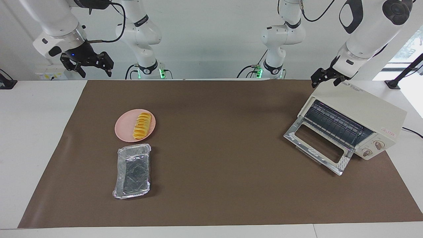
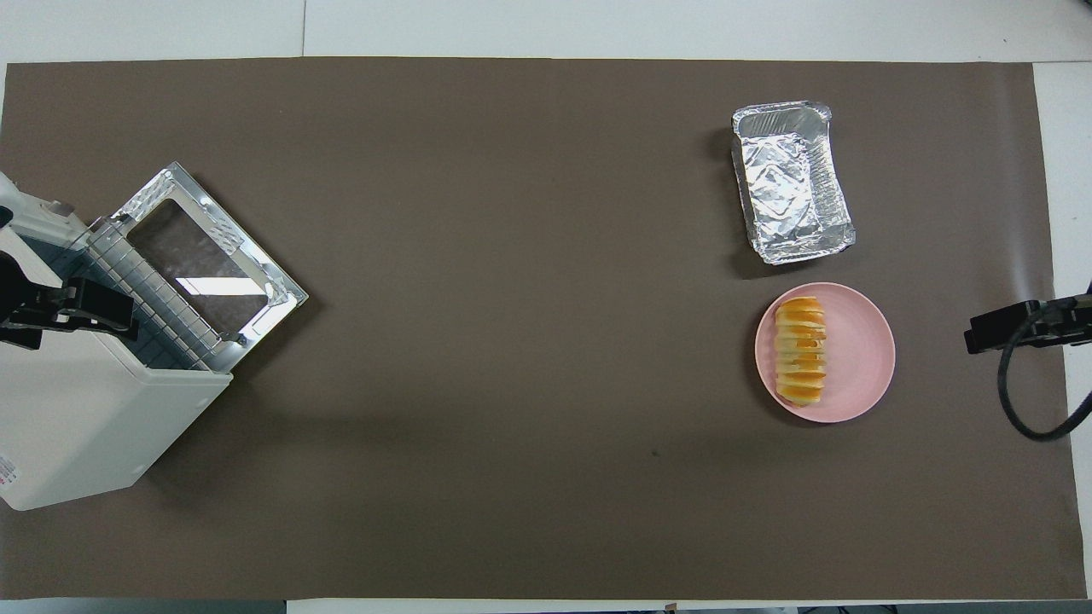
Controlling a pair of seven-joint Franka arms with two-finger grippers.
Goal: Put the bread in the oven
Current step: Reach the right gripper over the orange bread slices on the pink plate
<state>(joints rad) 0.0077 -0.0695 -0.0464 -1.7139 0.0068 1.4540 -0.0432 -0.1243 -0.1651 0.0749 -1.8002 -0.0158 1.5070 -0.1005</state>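
The bread point(image 1: 140, 125) lies on the plate point(image 1: 123, 129) toward the right arm's end of the bench point(image 1: 218, 205). The foil tray point(image 1: 133, 171) sits just beside the plate, at its twelve o'clock in the overhead view. The oven point(image 1: 360, 115) stands at nine o'clock there, door point(image 1: 317, 148) down.

**White arms, black hands**

2 glossy white Franka arms carry black joint rings and looping black cables. Each ends in a black two-finger gripper: the right gripper point(image 1: 88, 64) shows a small blue light, the left gripper point(image 1: 325, 78) a white wrist. Green lights glow at both bases.
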